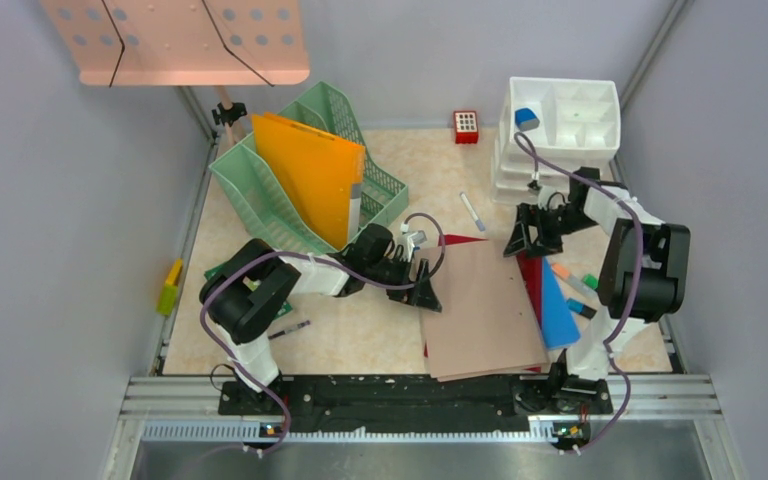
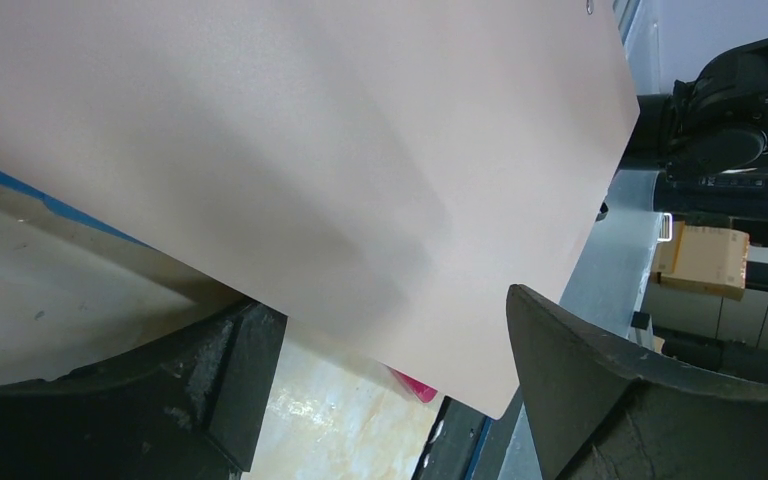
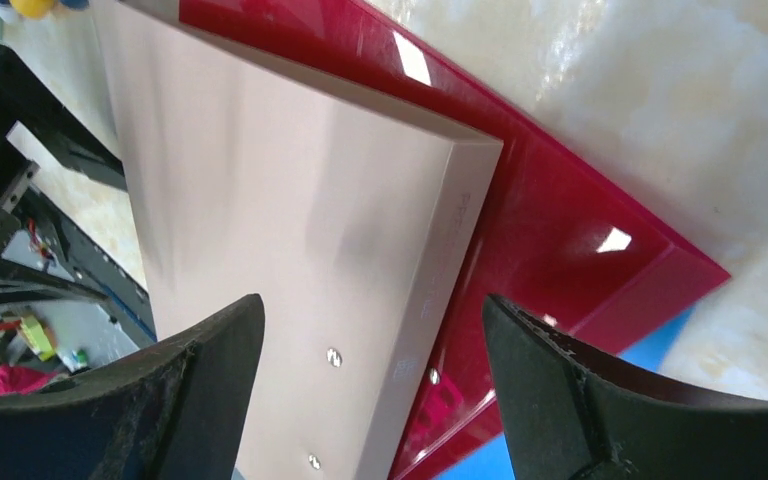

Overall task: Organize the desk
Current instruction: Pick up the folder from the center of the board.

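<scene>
The desk spreads out from the front rail before me. Nearest, a tan folder lies over a red folder and a blue folder. My left gripper is at its left edge and my right gripper at its far edge, both jaws spread wide and gripping nothing. Beyond stand a green rack and a white tray.

Grey panel walls, pink perforated music-stand plate overhead, even light

Glossy red folder, smooth marbled desk
</scene>
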Available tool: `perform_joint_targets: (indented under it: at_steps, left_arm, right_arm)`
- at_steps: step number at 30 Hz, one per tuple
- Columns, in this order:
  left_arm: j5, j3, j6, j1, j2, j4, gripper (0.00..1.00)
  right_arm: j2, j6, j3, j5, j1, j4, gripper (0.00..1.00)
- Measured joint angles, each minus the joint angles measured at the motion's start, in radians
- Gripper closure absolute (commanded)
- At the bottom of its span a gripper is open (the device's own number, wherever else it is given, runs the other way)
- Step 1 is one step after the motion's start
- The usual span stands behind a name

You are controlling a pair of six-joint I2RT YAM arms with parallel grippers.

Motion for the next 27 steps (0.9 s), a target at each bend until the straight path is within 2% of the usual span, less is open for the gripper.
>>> perform_joint_targets:
  at_steps: [9, 17, 27]
  left_arm:
    - [-0.009, 0.002, 0.0, 0.0, -0.002, -0.003, 0.12]
    - [-0.021, 0.002, 0.001, -0.004, -0.006, -0.009, 0.12]
    - [-0.024, 0.003, 0.001, -0.005, -0.006, -0.011, 0.12]
  right_arm:
    - [-0.064, -0.059, 0.007, 0.055, -0.007, -0.102, 0.21]
    - [-0.079, -0.11, -0.083, 0.076, -0.008, -0.128, 0.21]
    - [-0.018, -0.142, -0.101, 0.01, 0.018, -0.14, 0.23]
